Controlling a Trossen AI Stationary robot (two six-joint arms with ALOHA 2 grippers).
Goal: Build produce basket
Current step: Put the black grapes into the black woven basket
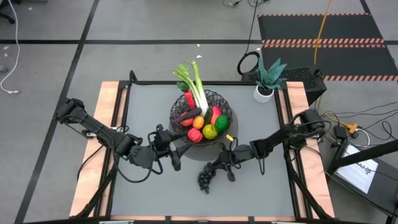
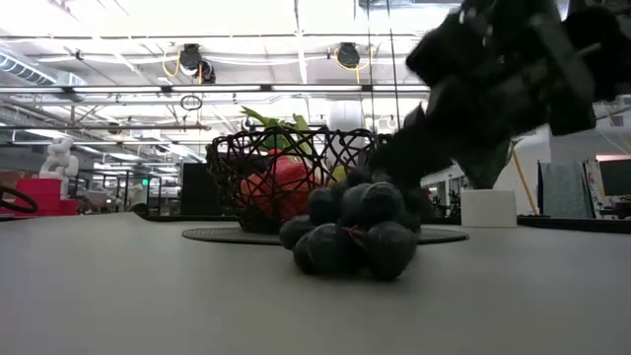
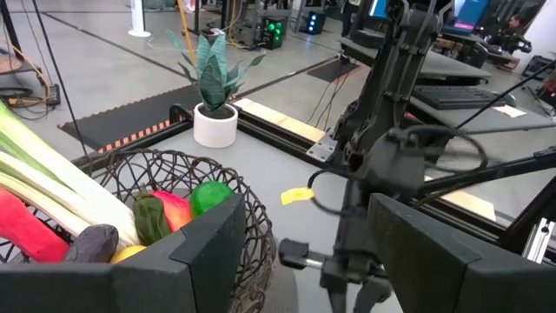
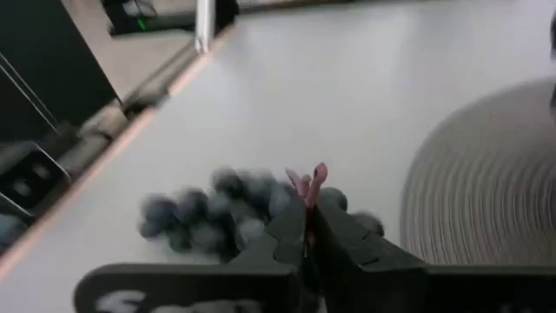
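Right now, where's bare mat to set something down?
Free: mat strip between basket and left rail, and the near edge below the grapes. Crowded: mid-table, where left gripper and right gripper, shut on the grapes' stem, converge.

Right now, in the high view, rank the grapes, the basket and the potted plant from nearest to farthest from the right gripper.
1. Grapes: at the right gripper, which is shut on their stem, on the near side of the table.
2. Basket: mid-table, farther in.
3. Potted plant: far right corner.
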